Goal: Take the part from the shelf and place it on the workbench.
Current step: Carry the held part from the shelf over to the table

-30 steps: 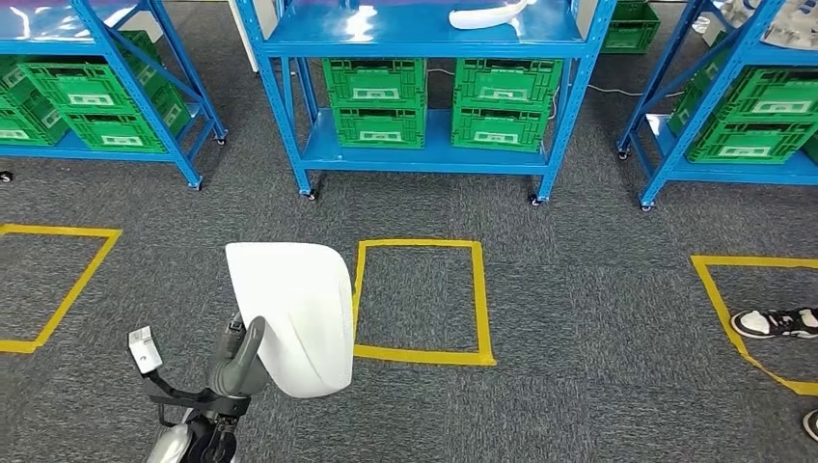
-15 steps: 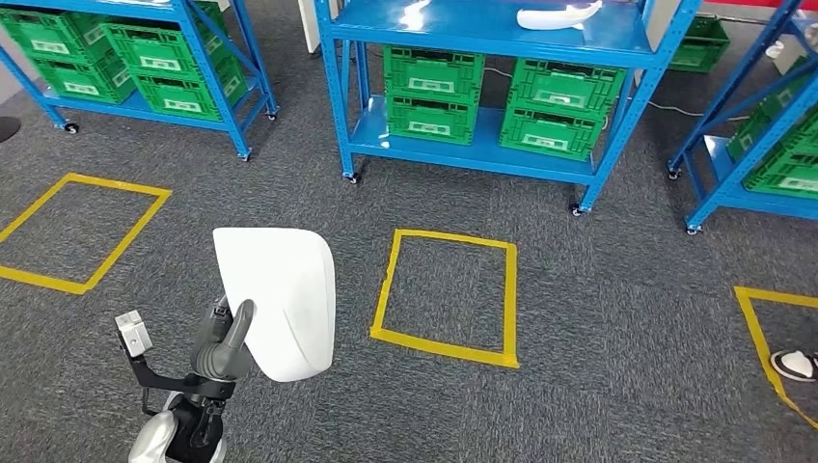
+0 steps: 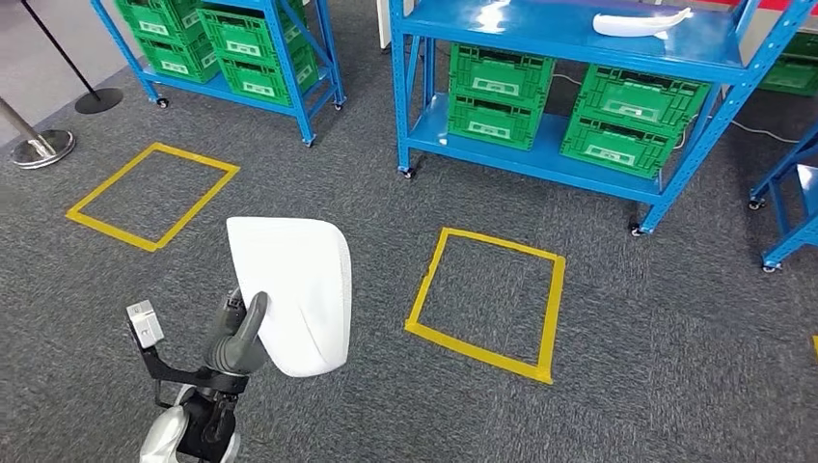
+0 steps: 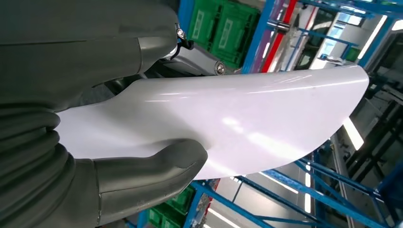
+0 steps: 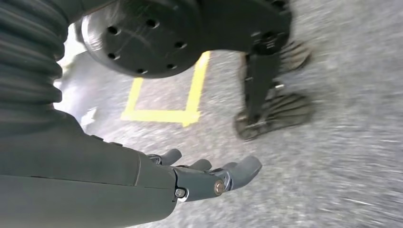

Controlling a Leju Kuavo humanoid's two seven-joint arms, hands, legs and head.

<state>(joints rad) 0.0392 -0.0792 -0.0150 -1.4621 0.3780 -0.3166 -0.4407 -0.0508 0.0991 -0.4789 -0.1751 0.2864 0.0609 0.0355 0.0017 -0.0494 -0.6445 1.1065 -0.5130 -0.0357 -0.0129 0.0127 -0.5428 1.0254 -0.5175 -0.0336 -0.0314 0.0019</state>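
White part (image 3: 294,299) gripped by left robot hand (image 3: 234,342), fingers hidden | right robot hand (image 5: 209,178) empty, loose

- Grey carpet floor (image 3: 617,386) carries everything here.
- Yellow tape square (image 3: 487,301) lies flat on it near centre; a second tape square (image 3: 152,196) sits at 9 o'clock.
- Blue shelf rack (image 3: 579,87) stands at 12 o'clock on castors, green crates (image 3: 632,118) on its lower deck, a white part (image 3: 637,23) on top.
- Another rack (image 3: 241,48) stands at 11 o'clock, stanchion bases (image 3: 43,147) beside it.
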